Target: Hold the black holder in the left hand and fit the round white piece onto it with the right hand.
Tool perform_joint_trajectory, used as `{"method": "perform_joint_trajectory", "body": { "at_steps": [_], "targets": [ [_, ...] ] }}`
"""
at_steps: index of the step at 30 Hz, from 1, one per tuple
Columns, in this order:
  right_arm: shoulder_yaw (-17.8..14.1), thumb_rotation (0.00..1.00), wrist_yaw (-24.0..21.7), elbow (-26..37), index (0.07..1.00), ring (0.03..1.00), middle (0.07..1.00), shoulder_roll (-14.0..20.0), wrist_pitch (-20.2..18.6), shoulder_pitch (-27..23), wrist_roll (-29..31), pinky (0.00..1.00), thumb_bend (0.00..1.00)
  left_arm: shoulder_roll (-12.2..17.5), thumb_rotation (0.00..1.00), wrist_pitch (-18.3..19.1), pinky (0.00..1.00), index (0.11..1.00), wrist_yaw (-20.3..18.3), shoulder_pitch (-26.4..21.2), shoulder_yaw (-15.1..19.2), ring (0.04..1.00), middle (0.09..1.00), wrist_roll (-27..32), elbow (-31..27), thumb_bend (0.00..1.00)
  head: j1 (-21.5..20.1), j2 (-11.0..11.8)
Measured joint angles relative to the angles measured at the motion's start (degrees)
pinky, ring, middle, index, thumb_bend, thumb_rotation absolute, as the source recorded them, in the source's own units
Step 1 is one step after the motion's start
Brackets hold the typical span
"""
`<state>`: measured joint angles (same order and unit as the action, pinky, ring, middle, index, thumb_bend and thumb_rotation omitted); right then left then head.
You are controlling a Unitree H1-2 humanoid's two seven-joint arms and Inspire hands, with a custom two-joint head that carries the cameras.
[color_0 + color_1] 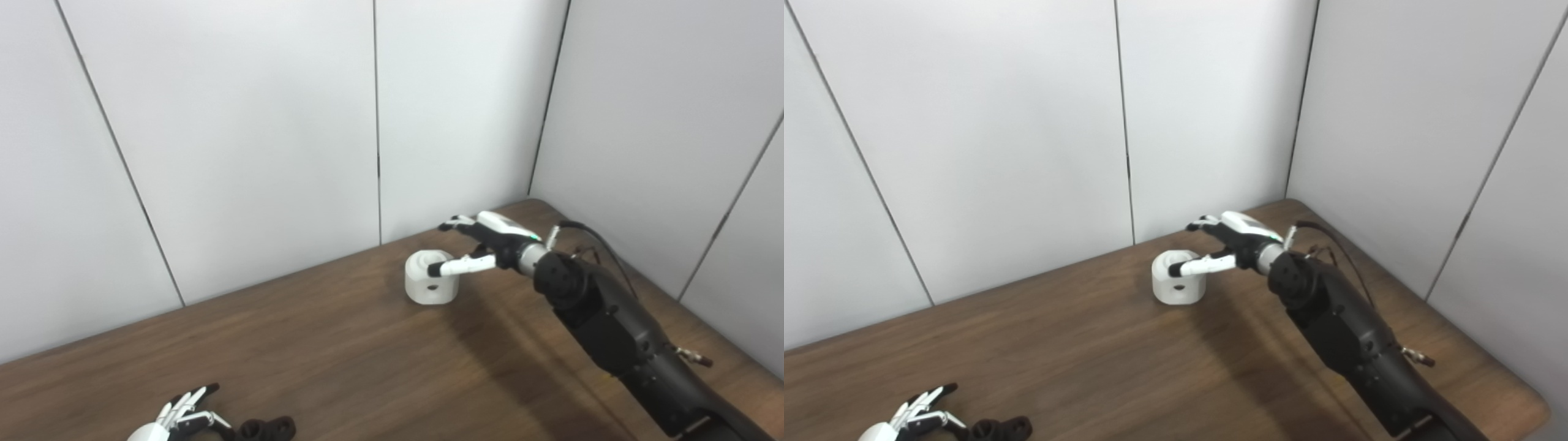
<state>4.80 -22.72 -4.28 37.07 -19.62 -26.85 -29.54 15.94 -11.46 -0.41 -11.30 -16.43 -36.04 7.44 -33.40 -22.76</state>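
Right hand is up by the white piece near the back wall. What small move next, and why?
Probably close the right hand around the round white piece. Its thumb lies across the top, the other fingers spread open behind it, and the piece sits on the table, ungrasped. The left hand waits by the black holder.

The table (343,343) is showing a dark wood grain with a soft, low sheen. Resting on it, the round white piece (430,278) is looking like smooth matt plastic, and the black holder (267,429) near the table's front edge is appearing matt too. Behind the table, the wall panels (245,135) are looking smooth and pale.
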Motion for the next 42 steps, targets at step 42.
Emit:
{"method": "perform_joint_trajectory", "body": {
  "at_steps": [42],
  "targets": [
    [2.3,0.72,0.2,-0.4,0.971,0.994,1.0,1.2,-0.6,-0.5,-0.3,0.77,1.0,0.1,0.05,-1.0,1.0,0.481,-0.6,0.4,0.8,0.944,0.93,1.2,-0.1,0.51,0.0,0.8]
  ]
}}
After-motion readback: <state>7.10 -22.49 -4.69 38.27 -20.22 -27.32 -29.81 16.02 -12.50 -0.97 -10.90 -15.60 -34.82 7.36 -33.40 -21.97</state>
